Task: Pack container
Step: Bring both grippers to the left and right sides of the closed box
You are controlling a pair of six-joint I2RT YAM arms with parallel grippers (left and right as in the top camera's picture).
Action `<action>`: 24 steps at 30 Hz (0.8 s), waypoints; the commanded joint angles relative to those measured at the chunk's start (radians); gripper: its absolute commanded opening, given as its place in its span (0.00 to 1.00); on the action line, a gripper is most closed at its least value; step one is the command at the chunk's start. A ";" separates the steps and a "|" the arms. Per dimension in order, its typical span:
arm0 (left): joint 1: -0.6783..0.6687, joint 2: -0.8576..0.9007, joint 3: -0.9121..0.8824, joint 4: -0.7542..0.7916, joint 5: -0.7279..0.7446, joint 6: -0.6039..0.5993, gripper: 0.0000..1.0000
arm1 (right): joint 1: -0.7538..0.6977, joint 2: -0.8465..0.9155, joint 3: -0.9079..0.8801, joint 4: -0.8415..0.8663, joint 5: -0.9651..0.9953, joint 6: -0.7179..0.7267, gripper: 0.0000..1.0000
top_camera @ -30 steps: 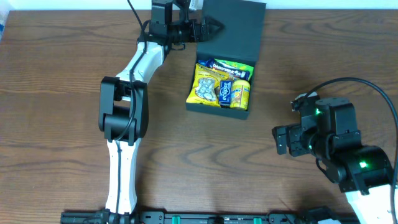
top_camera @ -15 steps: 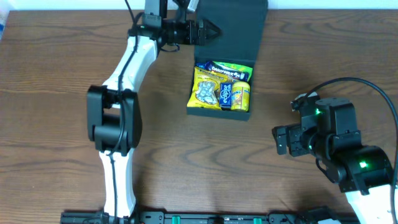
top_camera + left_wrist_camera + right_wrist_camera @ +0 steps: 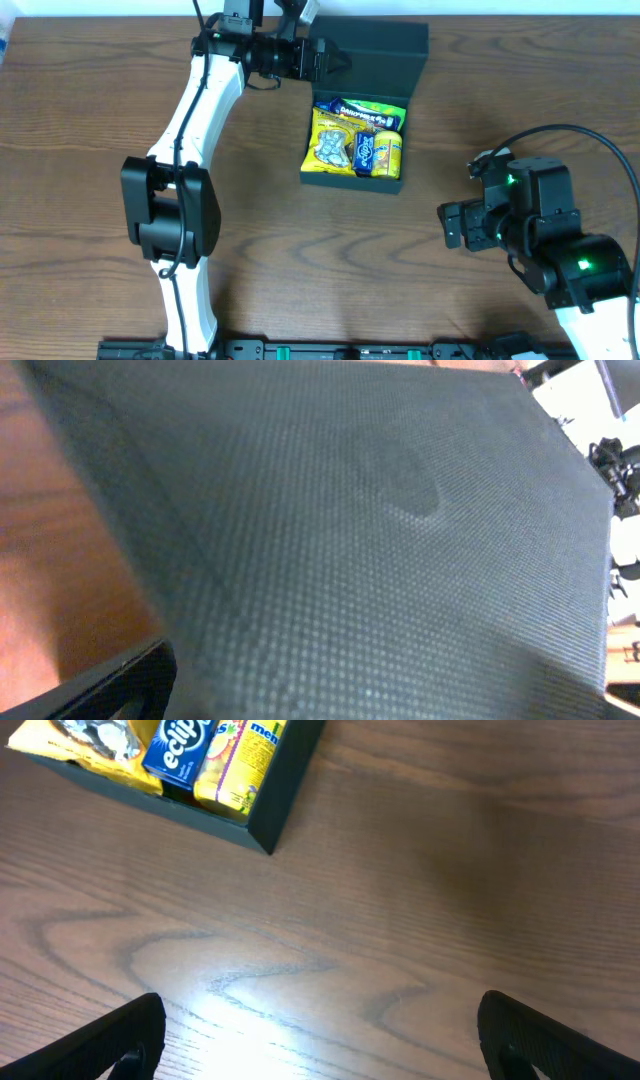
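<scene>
The container (image 3: 352,181), a dark square box, sits at the table's middle back with its flap lid (image 3: 375,60) open behind it. Inside lie a yellow packet (image 3: 328,140), a blue gum pack (image 3: 363,150), a yellow carton (image 3: 388,152) and a dark bar (image 3: 360,110). My left gripper (image 3: 338,60) is open at the lid's left edge. In the left wrist view the lid (image 3: 380,540) fills the frame and only one finger (image 3: 110,685) shows. My right gripper (image 3: 320,1040) stands open over bare wood, right of the box corner (image 3: 270,815).
The left arm (image 3: 190,110) stretches from the front edge up to the back of the table. The right arm's body (image 3: 540,235) sits at the front right with a black cable (image 3: 610,150) looping above it. The wooden table (image 3: 80,120) shows bare wood at left.
The left arm's elbow has swung left and its gripper has shifted slightly left. The lid's far edge now sits nearer the box, so the lid looks shorter from above. The right arm is still.
</scene>
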 commanded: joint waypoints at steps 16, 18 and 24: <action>0.002 -0.269 0.007 -0.307 -0.158 0.069 0.96 | -0.007 -0.007 0.001 0.000 -0.007 0.013 0.99; 0.001 -0.288 0.007 -0.318 -0.158 0.069 0.96 | -0.007 -0.007 0.001 0.000 -0.007 0.013 0.99; -0.003 -0.319 0.007 -0.355 -0.183 0.069 0.96 | -0.007 -0.007 0.001 0.000 -0.007 0.013 0.99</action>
